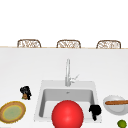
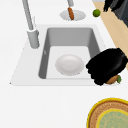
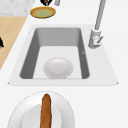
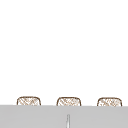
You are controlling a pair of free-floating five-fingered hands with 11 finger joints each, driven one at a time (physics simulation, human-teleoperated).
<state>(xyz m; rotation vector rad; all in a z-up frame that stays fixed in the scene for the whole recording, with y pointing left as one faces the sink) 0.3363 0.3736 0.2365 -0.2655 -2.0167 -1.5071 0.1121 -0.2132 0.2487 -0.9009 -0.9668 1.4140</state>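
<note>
- We see the left hand (image 1: 25, 92) curled round a small brown thing with a green end (image 2: 113, 79) above the counter, just left of the sink (image 1: 40, 100).
- A yellow plate (image 1: 12, 112) lies near it.
- The right hand (image 1: 95, 110) hangs at the sink's right edge; we cannot tell how its fingers are.
- A white bowl (image 2: 69, 64) sits in the sink.
- A sausage (image 3: 46, 110) lies on a white plate (image 3: 62, 110).

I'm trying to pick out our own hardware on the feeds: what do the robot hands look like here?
Both are plain matte black, human-shaped, with rounded fingers. The left robot hand and the right robot hand float free: no arm, wrist, sleeve or cable joins them. No markings, logos or coloured parts show on either. In the left side view the left robot hand reads as a dark, smooth, glove-like mass with faint ridges between its fingers.
</note>
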